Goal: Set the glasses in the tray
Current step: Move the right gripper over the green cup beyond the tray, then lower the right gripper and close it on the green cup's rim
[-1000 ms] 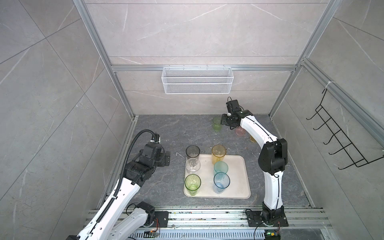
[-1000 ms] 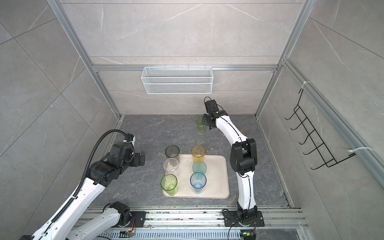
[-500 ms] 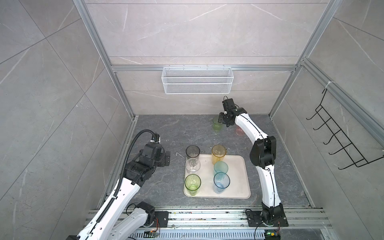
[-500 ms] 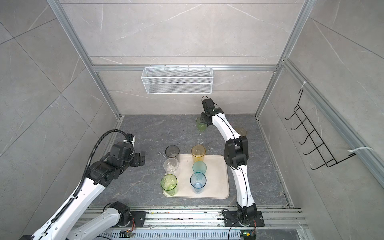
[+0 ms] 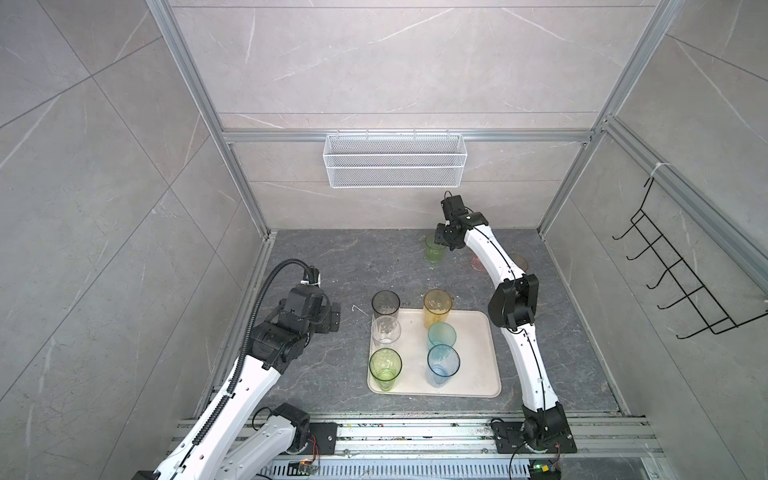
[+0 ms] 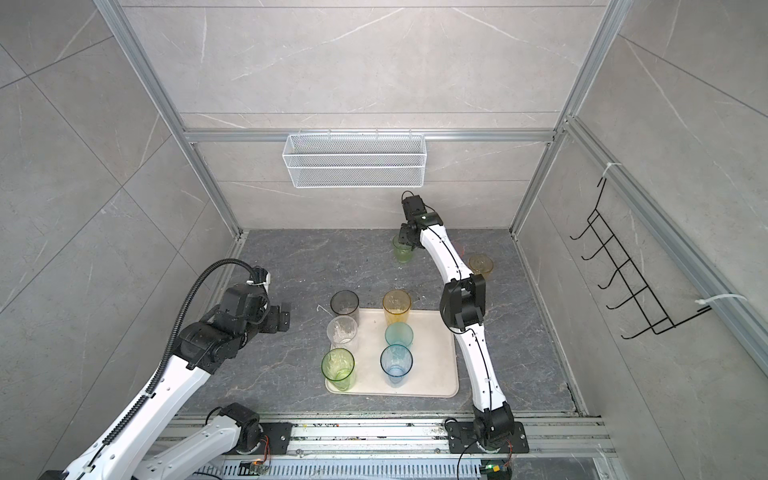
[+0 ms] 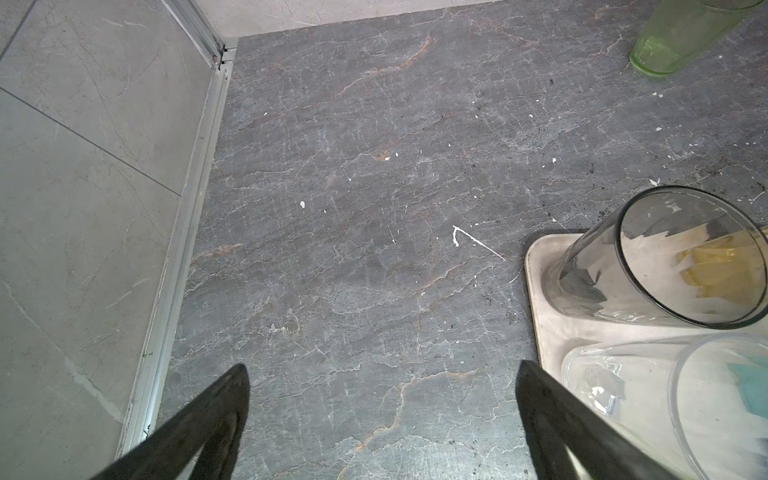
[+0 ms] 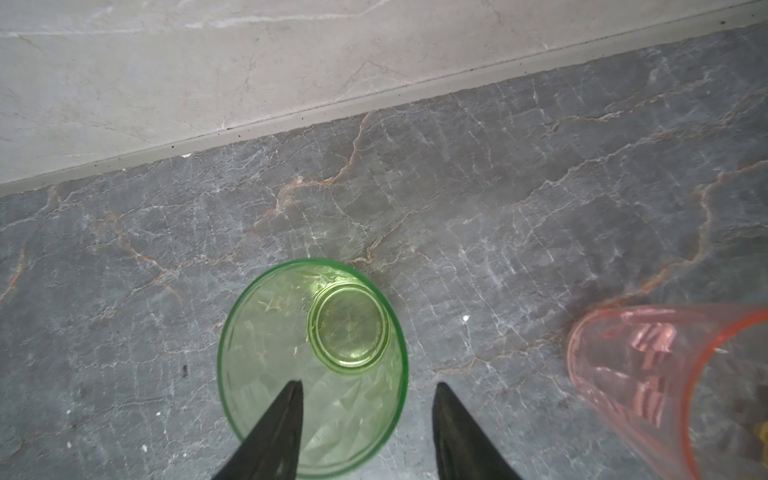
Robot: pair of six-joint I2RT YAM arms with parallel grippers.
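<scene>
The right gripper (image 8: pixel 368 384), newly swung over the far green glass (image 8: pixel 291 332), narrows its still-open jaws astride the rim, lining up a 7th for the tray (image 5: pixel 478 353); the left gripper (image 7: pixel 382 365) idles, spread wide and empty.

Worktop (image 5: pixel 316 257) L of tray (image 5: pixel 473 361): wide bare stretch, overhung only by L claw (image 7: pixel 382 370), jaws spread wide. Tray's R third is bare. Its L and mid columns are blocked by six glasses (image 5: pixel 386 330) stood close together. A bare strip is seen betw. tray and back green glass (image 8: pixel 311 374). That glass's rim is straddled by R claw (image 8: pixel 368 388), fingers apart. It is hemmed by pink glass (image 8: pixel 631 374) nearby and back wall (image 8: pixel 208 62) just behind.
</scene>
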